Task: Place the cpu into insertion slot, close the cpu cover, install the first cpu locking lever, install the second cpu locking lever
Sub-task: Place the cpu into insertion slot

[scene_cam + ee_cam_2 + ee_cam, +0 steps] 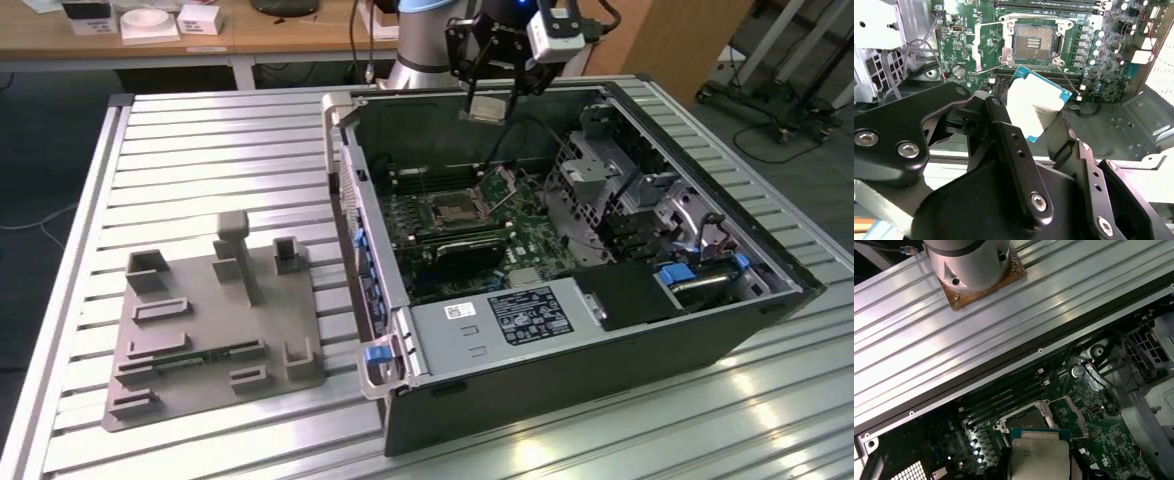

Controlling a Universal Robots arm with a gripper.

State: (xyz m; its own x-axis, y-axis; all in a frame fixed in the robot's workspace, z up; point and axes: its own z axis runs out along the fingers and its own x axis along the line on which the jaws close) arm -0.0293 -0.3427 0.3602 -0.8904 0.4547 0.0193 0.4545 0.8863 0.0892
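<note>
Matte black, bolted fingers (pixel 1009 145) of the gripper (pixel 489 98) clamp the cpu (pixel 1036 102), a flat square with a pale metal top and blue-green edge, in the air above the open computer case (pixel 601 370). Below, on the green circuit board (pixel 961 47), the insertion slot (pixel 1033 40) shows its dark pin field and shiny rim. The thin silver cpu cover (pixel 988 46) lies swung open beside it.

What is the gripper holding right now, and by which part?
The chip. The gripper has its jaws closed on two opposite side edges of it, and the silver top is left uncovered.
</note>
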